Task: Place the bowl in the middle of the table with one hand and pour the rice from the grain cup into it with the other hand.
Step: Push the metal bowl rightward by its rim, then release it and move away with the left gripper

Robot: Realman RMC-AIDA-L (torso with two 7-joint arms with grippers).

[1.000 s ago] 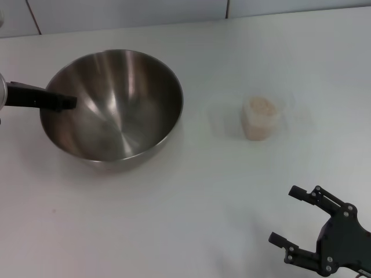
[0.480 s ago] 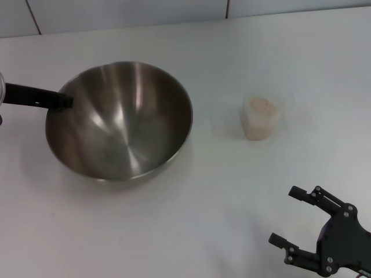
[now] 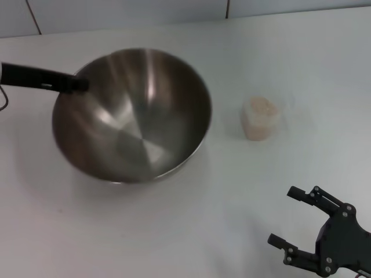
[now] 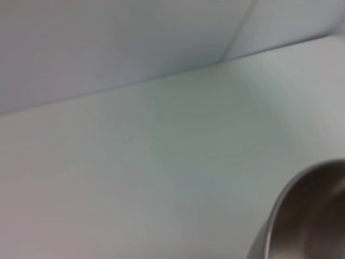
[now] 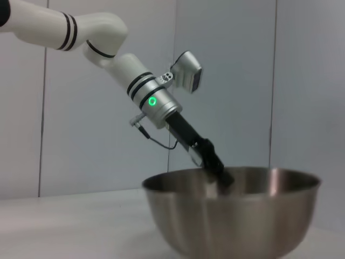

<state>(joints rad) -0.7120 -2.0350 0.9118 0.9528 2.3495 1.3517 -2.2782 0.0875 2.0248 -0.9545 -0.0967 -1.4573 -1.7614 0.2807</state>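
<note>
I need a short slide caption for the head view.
Left gripper holds the bowl by its rim; grain cup waits beside it.

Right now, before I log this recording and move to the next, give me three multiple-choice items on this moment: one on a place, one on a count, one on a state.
1. Where does the grain cup stand relative to the bowl?
A. Inside the bowl
B. On the table, to the robot's right of the bowl, apart from it
C. In the right gripper

2. How many grain cups are on the table?
A. One
B. Two
C. Three

3. What is the state of the right gripper?
A. Shut on the cup
B. Shut on the bowl's rim
C. Open, holding nothing

Answers:
1 B: bare white table shows between cup and bowl in the head view.
2 A: only one clear cup, filled with rice, is visible.
3 C: its fingers are spread at the near right edge; it is the left gripper that is at the bowl's rim.
</note>
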